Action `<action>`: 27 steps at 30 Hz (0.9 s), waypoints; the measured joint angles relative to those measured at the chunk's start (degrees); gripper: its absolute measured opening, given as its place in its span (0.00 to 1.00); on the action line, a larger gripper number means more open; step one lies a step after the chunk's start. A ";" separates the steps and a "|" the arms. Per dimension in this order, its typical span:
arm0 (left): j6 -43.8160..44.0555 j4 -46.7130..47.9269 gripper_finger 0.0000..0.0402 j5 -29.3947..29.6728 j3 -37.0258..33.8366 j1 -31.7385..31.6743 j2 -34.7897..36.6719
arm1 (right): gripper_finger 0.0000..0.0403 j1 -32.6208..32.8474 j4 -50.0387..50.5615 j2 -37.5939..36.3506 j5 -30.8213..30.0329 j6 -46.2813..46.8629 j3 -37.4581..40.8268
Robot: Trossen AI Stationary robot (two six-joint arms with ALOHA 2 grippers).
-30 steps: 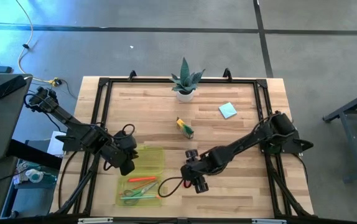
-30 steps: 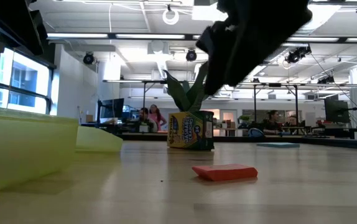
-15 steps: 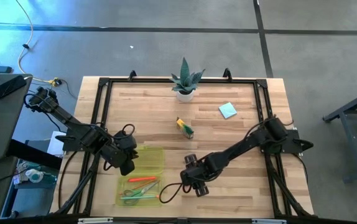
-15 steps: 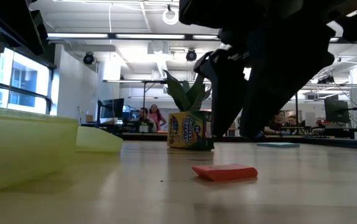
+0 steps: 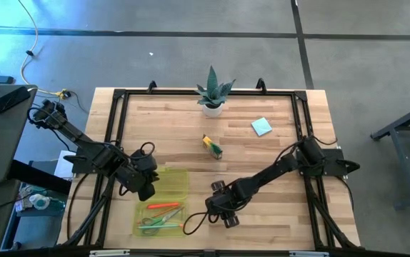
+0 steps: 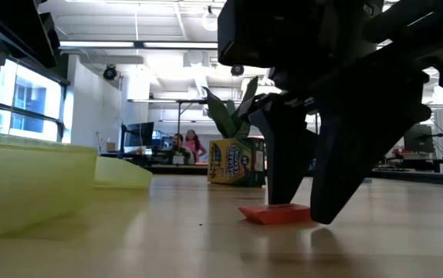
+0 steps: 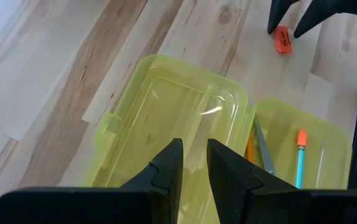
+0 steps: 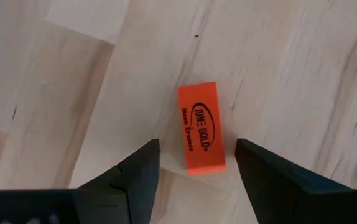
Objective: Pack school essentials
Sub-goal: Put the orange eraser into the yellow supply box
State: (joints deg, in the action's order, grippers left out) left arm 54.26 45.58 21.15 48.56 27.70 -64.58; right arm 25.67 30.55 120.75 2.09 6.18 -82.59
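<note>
A small red-orange eraser (image 8: 200,134) lies flat on the wooden table. My right gripper (image 8: 197,149) is open and points down over it, one finger on each side and no touch showing (image 6: 305,210). The open yellow-green case (image 5: 163,218) lies near the front left and holds green-handled scissors (image 5: 155,223) and orange pencils (image 5: 163,206). My left gripper (image 7: 194,155) hovers over the left edge of the case's lid (image 7: 185,118) with a narrow gap between its fingers. My left gripper's fingers hover well above the lid's left edge, which they hide. They do not touch the lid.
A yellow-green crayon box (image 5: 212,145) stands mid-table. A light blue note pad (image 5: 261,127) lies at the far right. A spiky plant in a white pot (image 5: 213,93) sits at the far edge. Bare wood shows at the front right (image 5: 283,207). People sit in the room beyond.
My right gripper has come down toward the table and shifted a little toward its near-left. Its open fingers now stand on either side of the eraser. The eraser has not moved.
</note>
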 joint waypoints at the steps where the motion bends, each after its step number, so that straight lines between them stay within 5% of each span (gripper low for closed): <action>1: 0.00 0.01 0.15 0.02 0.00 0.00 0.00 | 0.51 0.00 0.02 0.13 -0.04 0.24 -0.06; 15: -0.02 0.00 0.16 0.04 0.00 0.00 -0.02 | 0.31 0.22 1.20 1.89 -3.10 -1.07 -0.12; 27: -0.02 0.00 0.16 0.04 0.00 0.00 -0.02 | 0.28 0.24 1.46 2.42 -2.69 -2.17 -0.07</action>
State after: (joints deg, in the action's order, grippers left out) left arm 54.24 45.59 21.19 48.56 27.70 -64.60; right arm 25.91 32.01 123.17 -0.60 4.00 -82.66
